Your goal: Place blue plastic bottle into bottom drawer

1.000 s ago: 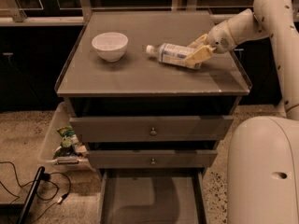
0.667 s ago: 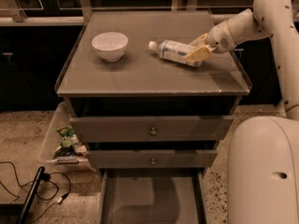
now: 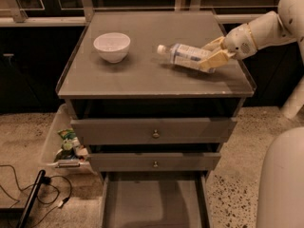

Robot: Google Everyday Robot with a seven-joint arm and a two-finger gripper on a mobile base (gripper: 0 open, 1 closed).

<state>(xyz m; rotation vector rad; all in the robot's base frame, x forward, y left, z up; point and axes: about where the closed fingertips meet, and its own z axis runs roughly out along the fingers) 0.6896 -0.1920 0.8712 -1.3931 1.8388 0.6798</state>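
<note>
The blue plastic bottle (image 3: 186,55) is clear with a white cap pointing left. It is tilted, its cap end raised a little off the cabinet top (image 3: 142,75). My gripper (image 3: 212,54) comes in from the right on the white arm and is shut on the bottle's base end, its tan fingers (image 3: 214,59) on either side. The bottom drawer (image 3: 154,201) stands pulled open below, its flat grey floor bare.
A white bowl (image 3: 112,46) sits at the top's left. Two upper drawers with brass knobs (image 3: 155,134) are closed. A bin of clutter (image 3: 66,146) and cables (image 3: 28,194) lie on the floor at the left. The robot's white base (image 3: 282,184) fills the lower right.
The bottle has risen slightly and shifted a little to the right with my gripper; its cap end now tilts off the top.
</note>
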